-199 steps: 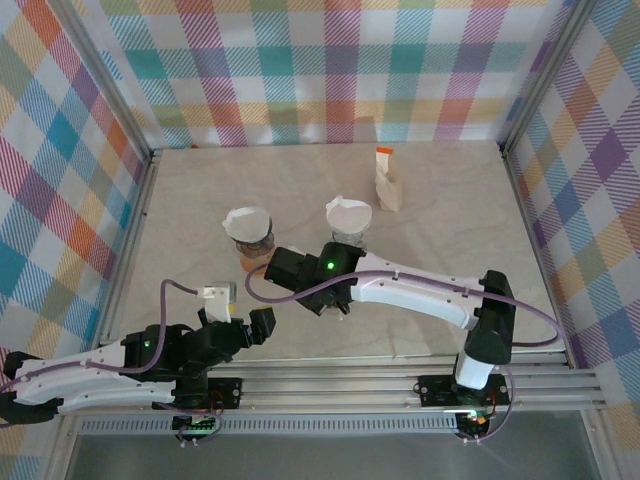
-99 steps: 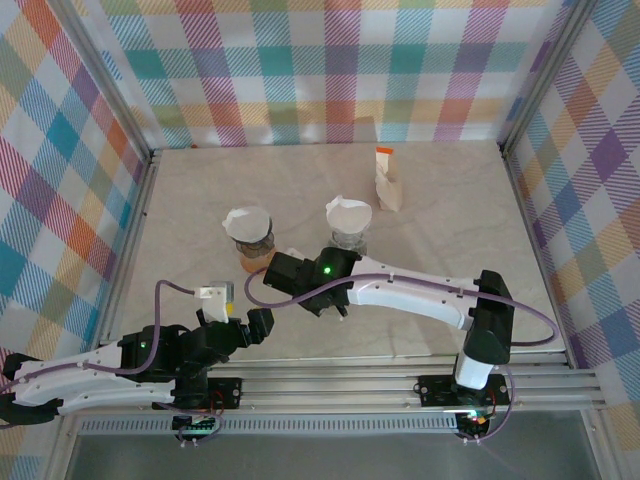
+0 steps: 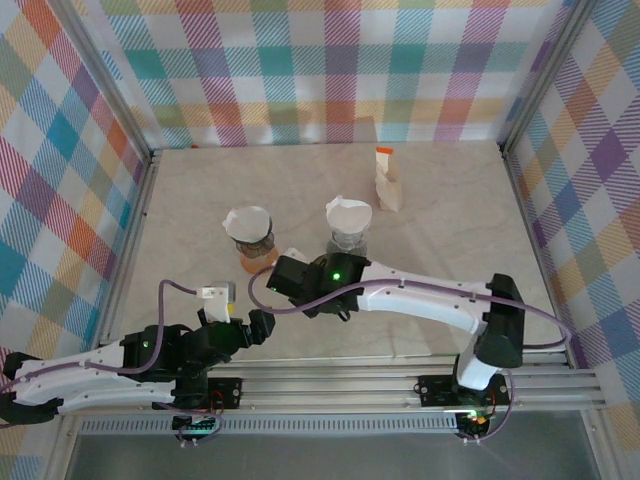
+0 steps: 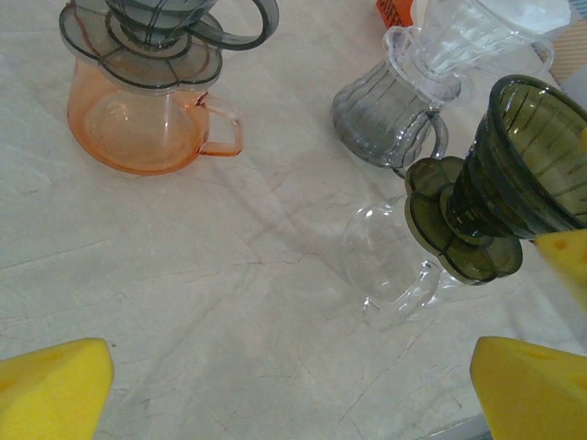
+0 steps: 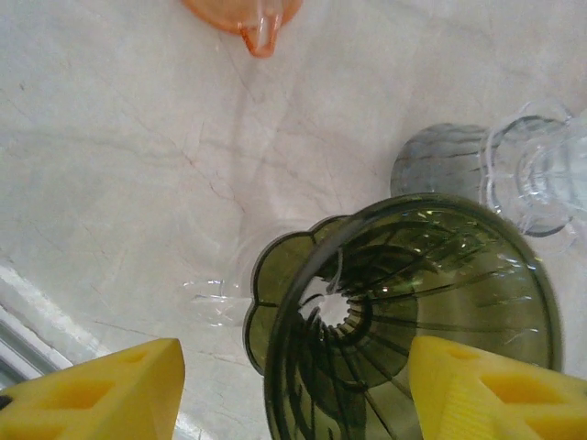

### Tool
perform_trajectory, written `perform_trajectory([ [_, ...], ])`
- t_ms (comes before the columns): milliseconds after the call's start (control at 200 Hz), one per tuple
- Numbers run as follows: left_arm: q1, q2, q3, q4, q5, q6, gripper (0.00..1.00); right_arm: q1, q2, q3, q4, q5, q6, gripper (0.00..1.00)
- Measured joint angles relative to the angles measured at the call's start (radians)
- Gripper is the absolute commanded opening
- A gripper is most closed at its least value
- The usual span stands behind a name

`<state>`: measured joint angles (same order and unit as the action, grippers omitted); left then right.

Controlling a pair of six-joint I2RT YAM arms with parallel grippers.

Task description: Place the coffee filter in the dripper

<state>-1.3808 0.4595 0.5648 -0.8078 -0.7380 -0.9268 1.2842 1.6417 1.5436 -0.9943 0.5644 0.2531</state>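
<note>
A dark green ribbed dripper (image 5: 413, 312) sits tilted on a clear glass server (image 5: 215, 293), and its inside is bare. My right gripper (image 5: 293, 359) stands open astride its rim, the yellow fingers (image 5: 110, 394) on either side; the right pad is over the dripper's mouth and the left is apart from it. From the left wrist view the same dripper (image 4: 514, 174) leans on the server (image 4: 390, 266). White coffee filters (image 3: 248, 220) (image 3: 348, 212) sit in two other drippers. My left gripper (image 4: 289, 367) is open over bare table, near the front edge (image 3: 255, 325).
An orange server (image 4: 138, 124) with a smoky dripper stands at the left. A grey carafe (image 4: 381, 105) carries a clear dripper. A filter pack (image 3: 388, 182) stands at the back right. Checked walls enclose the table. The right arm (image 3: 420, 295) crosses the front.
My right gripper's jaws have opened and its head has shifted slightly nearer and to the right. The left arm has hardly moved.
</note>
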Motion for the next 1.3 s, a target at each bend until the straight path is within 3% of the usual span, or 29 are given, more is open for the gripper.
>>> perform_trajectory([
  [190, 0.0, 0.034, -0.003, 0.024, 0.015, 0.001, 0.99, 0.0, -0.172, -0.071, 0.074, 0.012, 0.023, 0.69],
  [380, 0.016, 0.109, -0.003, 0.103, 0.035, 0.048, 0.8, -0.045, -0.375, -0.201, 0.141, 0.055, 0.08, 0.67],
  [490, 0.114, 0.179, 0.01, 0.159, 0.114, 0.091, 0.75, -0.114, -0.475, -0.309, 0.164, 0.057, 0.134, 0.64],
  [615, 0.25, 0.251, 0.045, 0.239, 0.245, 0.146, 0.61, -0.169, -0.563, -0.426, 0.166, 0.056, 0.206, 0.61],
  [750, 0.31, 0.381, 0.142, 0.264, 0.304, 0.193, 0.52, -0.185, -0.656, -0.532, 0.163, 0.056, 0.274, 0.61],
  [1005, 0.316, 0.663, 0.305, 0.26, 0.31, 0.241, 0.47, -0.186, -0.772, -0.602, 0.154, 0.057, 0.343, 0.6],
  [1300, 0.317, 0.625, 0.303, 0.26, 0.335, 0.238, 0.51, -0.186, -0.801, -0.636, 0.151, 0.057, 0.365, 0.61],
])
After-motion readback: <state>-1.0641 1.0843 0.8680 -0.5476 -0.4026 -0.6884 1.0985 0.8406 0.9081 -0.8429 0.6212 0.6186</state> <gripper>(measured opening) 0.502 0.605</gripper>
